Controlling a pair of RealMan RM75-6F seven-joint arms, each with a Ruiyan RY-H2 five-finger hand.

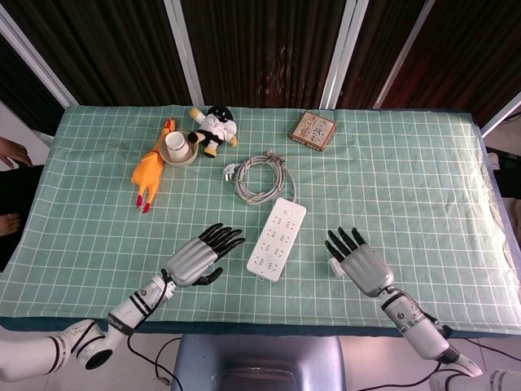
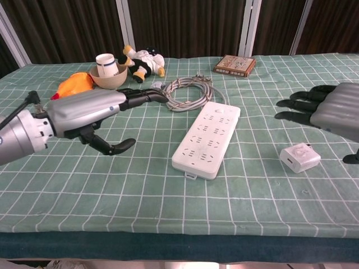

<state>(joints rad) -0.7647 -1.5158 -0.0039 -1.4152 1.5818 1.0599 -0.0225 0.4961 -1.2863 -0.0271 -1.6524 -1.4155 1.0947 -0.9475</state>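
Both spread, holding nothing: right hand (image 2: 331, 106) just above white charger (image 2: 300, 157), left hand (image 1: 198, 254) at 9 o'clock of power strip (image 1: 277, 238), bare cloth between.

A small white charger block (image 2: 300, 157) is seen lying flat on the green cloth, right under the spread fingers of the right hand (image 2: 328, 108), not held. A long white power strip (image 2: 207, 138) is laid flat between the two hands, nearer the left hand.
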